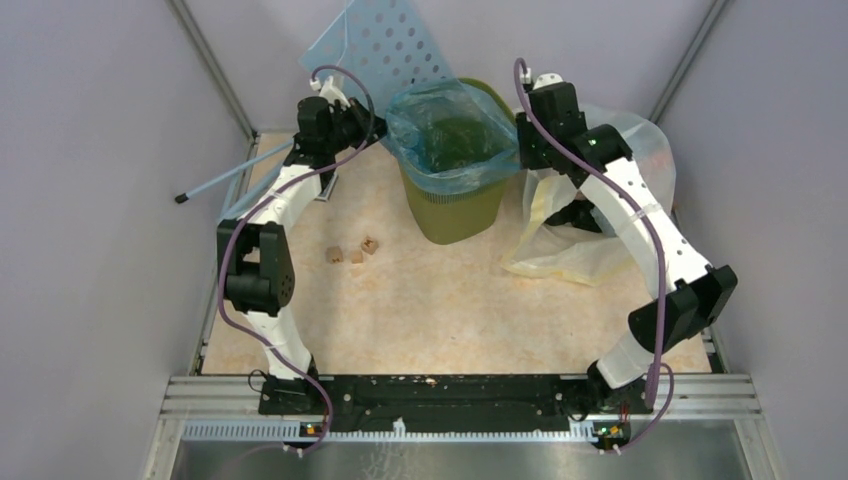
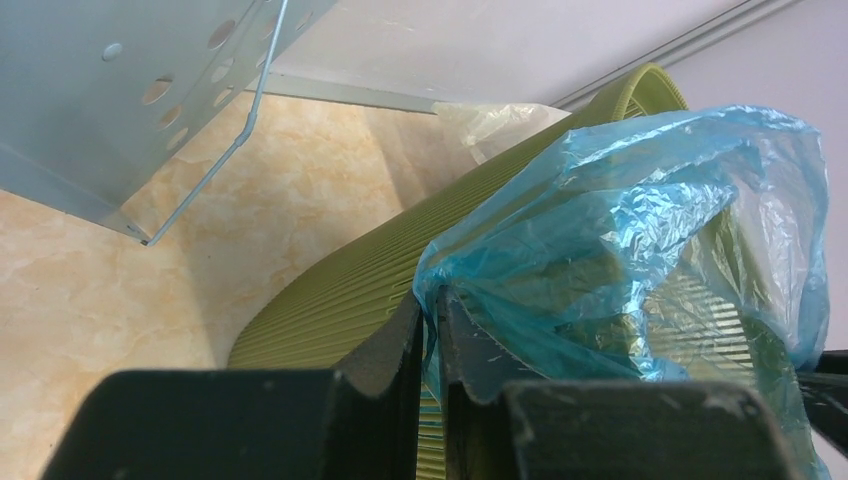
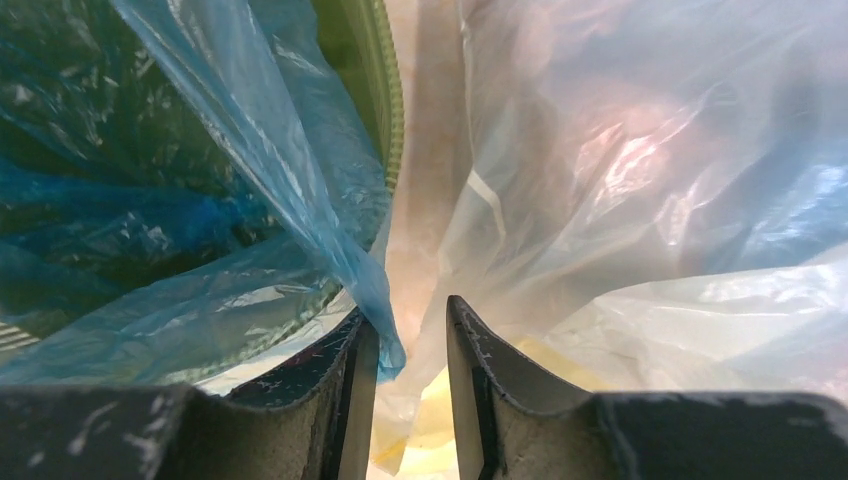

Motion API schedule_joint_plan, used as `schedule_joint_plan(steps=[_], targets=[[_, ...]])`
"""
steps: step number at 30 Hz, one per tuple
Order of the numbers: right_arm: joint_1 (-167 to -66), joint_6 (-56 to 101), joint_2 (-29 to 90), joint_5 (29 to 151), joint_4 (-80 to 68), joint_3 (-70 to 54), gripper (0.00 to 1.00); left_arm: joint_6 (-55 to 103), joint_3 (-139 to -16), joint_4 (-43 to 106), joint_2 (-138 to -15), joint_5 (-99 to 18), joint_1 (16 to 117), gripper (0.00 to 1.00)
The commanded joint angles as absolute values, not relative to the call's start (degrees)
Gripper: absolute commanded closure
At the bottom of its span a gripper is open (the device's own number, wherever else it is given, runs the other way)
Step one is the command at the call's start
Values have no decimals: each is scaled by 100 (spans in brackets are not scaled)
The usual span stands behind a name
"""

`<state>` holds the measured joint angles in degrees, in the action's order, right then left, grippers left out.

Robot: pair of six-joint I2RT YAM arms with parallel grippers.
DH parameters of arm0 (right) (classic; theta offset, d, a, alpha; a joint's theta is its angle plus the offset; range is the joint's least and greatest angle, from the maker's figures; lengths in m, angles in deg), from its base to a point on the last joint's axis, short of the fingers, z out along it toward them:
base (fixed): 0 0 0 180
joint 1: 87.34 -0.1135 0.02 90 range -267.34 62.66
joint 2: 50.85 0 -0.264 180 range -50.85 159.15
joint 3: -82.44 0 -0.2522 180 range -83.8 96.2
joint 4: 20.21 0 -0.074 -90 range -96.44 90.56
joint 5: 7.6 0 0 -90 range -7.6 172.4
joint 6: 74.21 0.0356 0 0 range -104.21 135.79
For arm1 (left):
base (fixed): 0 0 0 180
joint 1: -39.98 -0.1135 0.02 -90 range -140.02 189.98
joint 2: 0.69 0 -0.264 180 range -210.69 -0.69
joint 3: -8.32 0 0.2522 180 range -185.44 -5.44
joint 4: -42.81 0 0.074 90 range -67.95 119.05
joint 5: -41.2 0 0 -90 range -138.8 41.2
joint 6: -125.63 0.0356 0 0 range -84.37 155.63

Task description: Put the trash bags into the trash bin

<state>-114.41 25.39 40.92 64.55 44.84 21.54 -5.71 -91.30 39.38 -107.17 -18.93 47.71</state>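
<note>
With the olive trash bin on the bench nearly lined, I would draw the light-blue trash bag outward and down over the rim, evenly and gently, since thin film tears. The bin holds only that bag, mouth open. Left fingers clamp its edge at the rim; right fingers stand apart, film brushing one.

Bulky clear bag just beside bin
</note>
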Motion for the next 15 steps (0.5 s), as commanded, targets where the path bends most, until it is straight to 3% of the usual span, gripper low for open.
schedule_joint_plan(steps=[1, 9, 15], targets=[[-11187, 2626, 3970, 7007, 3982, 1817, 68, -452, -9365, 4137, -10751, -1878, 4855, 86], [-10761, 2727, 4063, 7989, 3493, 1493, 71, -518, -9489, 4245, -10963, -1683, 4895, 85], [-10643, 2822, 4145, 8020, 3076, 1161, 71, -569, -9470, 4349, -11103, -1568, 4904, 86]])
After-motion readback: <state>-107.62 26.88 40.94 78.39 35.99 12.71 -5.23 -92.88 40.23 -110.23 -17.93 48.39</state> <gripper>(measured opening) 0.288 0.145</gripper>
